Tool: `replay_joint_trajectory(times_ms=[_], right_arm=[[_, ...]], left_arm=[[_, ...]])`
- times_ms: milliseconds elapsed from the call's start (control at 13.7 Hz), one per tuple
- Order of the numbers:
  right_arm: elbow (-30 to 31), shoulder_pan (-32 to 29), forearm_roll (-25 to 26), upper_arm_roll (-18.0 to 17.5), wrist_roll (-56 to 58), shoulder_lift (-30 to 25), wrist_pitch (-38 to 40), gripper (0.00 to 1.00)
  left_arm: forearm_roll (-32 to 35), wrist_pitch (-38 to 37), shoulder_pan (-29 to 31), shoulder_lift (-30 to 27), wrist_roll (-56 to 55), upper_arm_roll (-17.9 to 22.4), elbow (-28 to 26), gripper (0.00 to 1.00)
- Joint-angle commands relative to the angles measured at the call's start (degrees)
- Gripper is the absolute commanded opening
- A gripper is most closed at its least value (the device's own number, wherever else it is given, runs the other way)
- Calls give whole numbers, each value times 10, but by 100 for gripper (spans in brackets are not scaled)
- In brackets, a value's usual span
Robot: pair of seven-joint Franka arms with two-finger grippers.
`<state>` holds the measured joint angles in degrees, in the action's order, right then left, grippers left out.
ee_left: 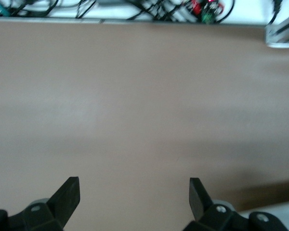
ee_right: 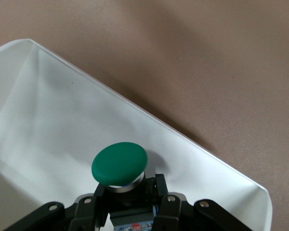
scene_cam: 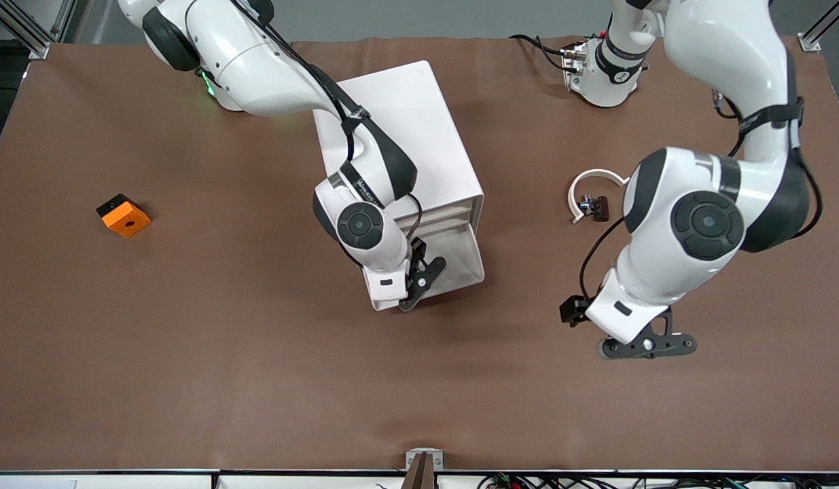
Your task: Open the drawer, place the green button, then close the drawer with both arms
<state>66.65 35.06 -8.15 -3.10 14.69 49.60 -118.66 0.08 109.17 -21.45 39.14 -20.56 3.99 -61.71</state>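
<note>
Left gripper (scene_cam: 647, 346): fingers spread wide, released, holding nothing; it hangs over bare table toward the left arm's end, nearest the front camera of all. In the left wrist view its 2 fingertips (ee_left: 70, 192) frame plain brown surface only.

Right gripper (scene_cam: 419, 278): clenched on the button, poised over the open drawer's interior at the drawer's front edge. In the right wrist view the fingers (ee_right: 159, 192) clamp the black body just under the cap.

Button (ee_right: 119, 163): round green cap up, black body pinched between the right fingers, above the drawer's white floor, not resting on it.

Drawer (scene_cam: 463, 255): pulled out of the cabinet toward the front camera; white walls and floor. The part that shows holds nothing loose; the rest is hidden under the right gripper.

Cabinet (scene_cam: 399, 129): white box mid-table, its front facing about 5 o'clock in the front view, the drawer projecting from it.

Orange block (scene_cam: 123, 215): square, 1 round hole on top, black part attached at about 11 o'clock; toward the right arm's end, well apart from the cabinet.

White curved piece (scene_cam: 592, 187): open ring toward the left arm's end, with 1 small black clip (scene_cam: 596, 205) just inside its gap.

Table (scene_cam: 256, 380): brown covering.
</note>
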Motion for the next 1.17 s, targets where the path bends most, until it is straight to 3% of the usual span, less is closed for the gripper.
replay_joint_trajectory(times_ms=[0,73,292,365,511,877,1096], right_arm=[[-14,0,-7,-1,4,15,2,0],[-14,-1,-7,-1,5,15,2,7],[-14,-5,-8,-1,8,14,3,94],[-15,-6,-8,-1,9,12,4,100],[-18,-6,-9,-2,7,11,6,100],[-28,-6,-10,-1,1,-6,61,100],[-78,-16,-10,-1,-3,-11,133,100]], left_arm=[[-61,75,-7,43,-20,0,8,100],[-88,91,-7,56,-22,0,8,100],[-152,126,-19,80,-31,-3,7,100],[-205,129,-18,81,-48,-3,6,100],[-284,129,-19,81,-65,-2,-7,100],[-306,140,-34,102,-66,-2,-16,100],[-298,197,-59,137,-48,-1,-18,100]])
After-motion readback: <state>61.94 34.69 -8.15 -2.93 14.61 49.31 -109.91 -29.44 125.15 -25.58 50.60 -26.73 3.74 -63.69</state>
